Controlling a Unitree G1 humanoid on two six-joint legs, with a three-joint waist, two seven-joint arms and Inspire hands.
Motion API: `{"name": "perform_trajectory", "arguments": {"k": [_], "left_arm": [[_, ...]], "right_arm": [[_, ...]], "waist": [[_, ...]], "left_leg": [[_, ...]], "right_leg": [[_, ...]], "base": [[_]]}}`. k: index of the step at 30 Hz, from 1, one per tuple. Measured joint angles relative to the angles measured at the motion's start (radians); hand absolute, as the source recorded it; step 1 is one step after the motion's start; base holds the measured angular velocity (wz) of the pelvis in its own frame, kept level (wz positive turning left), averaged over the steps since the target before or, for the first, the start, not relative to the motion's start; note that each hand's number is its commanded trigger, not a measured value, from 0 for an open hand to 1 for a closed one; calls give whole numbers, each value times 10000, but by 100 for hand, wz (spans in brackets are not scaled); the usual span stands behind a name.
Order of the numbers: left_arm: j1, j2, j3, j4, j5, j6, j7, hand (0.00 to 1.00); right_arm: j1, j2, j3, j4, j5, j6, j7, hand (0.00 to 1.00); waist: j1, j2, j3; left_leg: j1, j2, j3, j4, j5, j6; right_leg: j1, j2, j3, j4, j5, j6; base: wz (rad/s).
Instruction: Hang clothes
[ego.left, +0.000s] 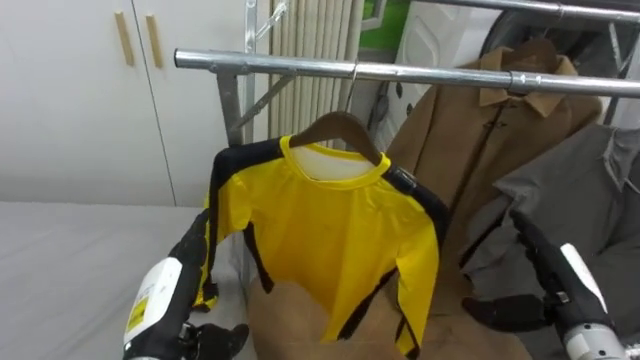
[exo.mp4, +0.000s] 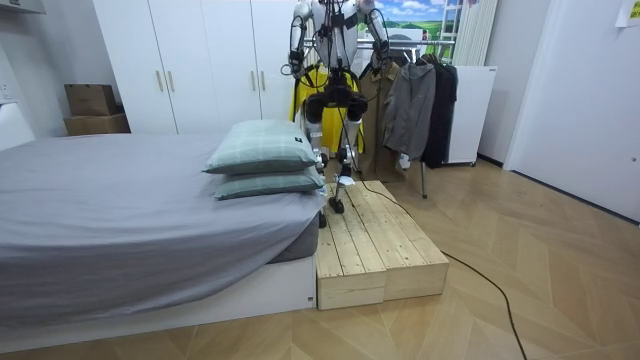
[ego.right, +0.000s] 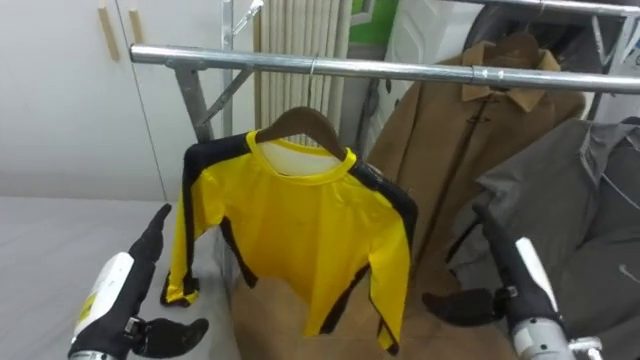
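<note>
Both released and empty, left hand (ego.left: 213, 340) and right hand (ego.left: 503, 312) sit low, yellow shirt (ego.left: 330, 235) on its hanger (ego.left: 345, 122) over the rail (ego.left: 300, 65) (hook seated?) — draw arms clear without snagging sleeves.

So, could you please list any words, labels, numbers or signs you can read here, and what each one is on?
No text can be read.
yellow label on the robot's left forearm: print too small to read.
yellow shirt and brown coat: no print showing.
cardboard boxes: too small to tell.
</note>
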Motion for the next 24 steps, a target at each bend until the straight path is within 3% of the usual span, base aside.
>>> {"name": "perform_trajectory", "arguments": {"k": [4, 8, 16, 19, 24], "left_arm": [[33, -124, -10, 351, -20, -302, 71, 0], [32, -235, -144, 1288, -31, -345, 185, 0], [32, -320, -556, 2690, -259, -282, -86, 0], [33, -393, -746, 2877, -650, -228, -207, 0], [-32, -513, -780, 3573, -648, -205, -348, 0]], "right_arm": [[416, 388, -16, -815, 6, -120, -6, 0], [1200, 767, 54, -774, -131, -207, -25, 0], [1583, 1178, 525, -327, -296, -204, -89, 0], [1577, 1205, 824, -162, -378, -204, 18, 0], [1572, 1572, 813, 548, -737, -73, 463, 0]], "waist": [[-3, 309, -58], [-44, 570, 22], [-316, 618, 46], [-397, 632, 36], [-533, 751, -16]], "left_leg": [[125, 5, 123, -6, -24, 6], [230, -23, 99, -160, -24, 9], [-172, -25, 101, -167, -56, 58], [-174, -25, 92, -163, -56, 58], [-188, -13, 89, -174, -66, 52]], "right_leg": [[97, 101, 374, -11, 95, 35], [119, 119, 403, -21, 102, 30], [-311, 125, 399, -15, 201, 142], [-309, 125, 404, -11, 204, 139], [-319, 120, 339, -20, 209, 133]], "base": [[-25], [-5], [0], [0], [1]]}}
